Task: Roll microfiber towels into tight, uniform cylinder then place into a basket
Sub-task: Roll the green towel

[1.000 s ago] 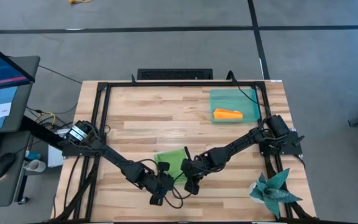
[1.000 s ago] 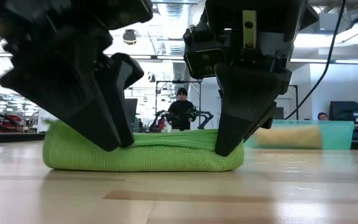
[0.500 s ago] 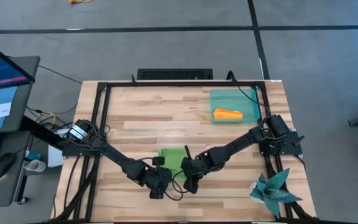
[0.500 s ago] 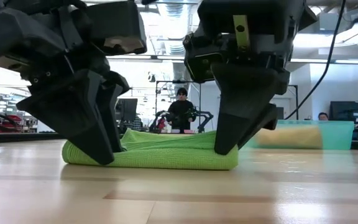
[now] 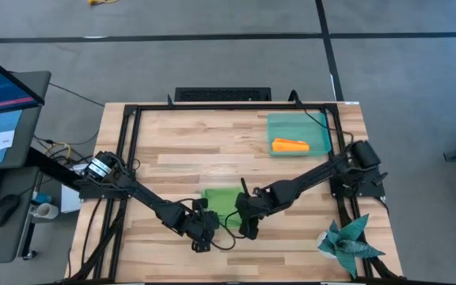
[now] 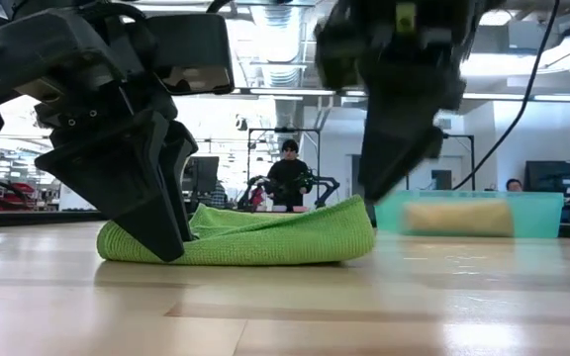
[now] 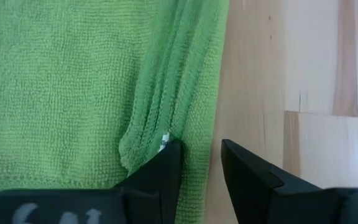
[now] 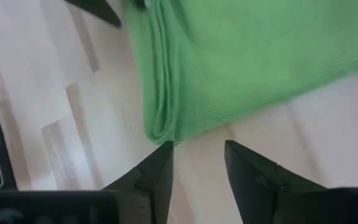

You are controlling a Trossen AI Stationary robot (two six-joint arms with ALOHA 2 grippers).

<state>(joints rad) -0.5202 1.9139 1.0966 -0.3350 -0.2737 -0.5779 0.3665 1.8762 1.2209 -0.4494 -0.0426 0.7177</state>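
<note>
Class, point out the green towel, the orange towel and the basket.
green towel [image 5: 222,199], high view, flat top.
orange towel [image 5: 290,146], high view, roll's middle.
basket [image 5: 282,123], high view, bare floor.

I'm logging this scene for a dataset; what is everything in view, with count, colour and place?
Green towel: one, lime, partly rolled, near table edge, centre.
Orange towel: one, orange, rolled, inside the basket.
Basket: one, translucent teal, far right of table.
Star-shaped cloth: one, dark teal, near right corner.
Table: one, light wood.
Monitor: one, beside table's left.
Person: one, room behind.
Left gripper: fingers on towel's left end.
Right gripper: open, lifted off towel's right end.
</note>
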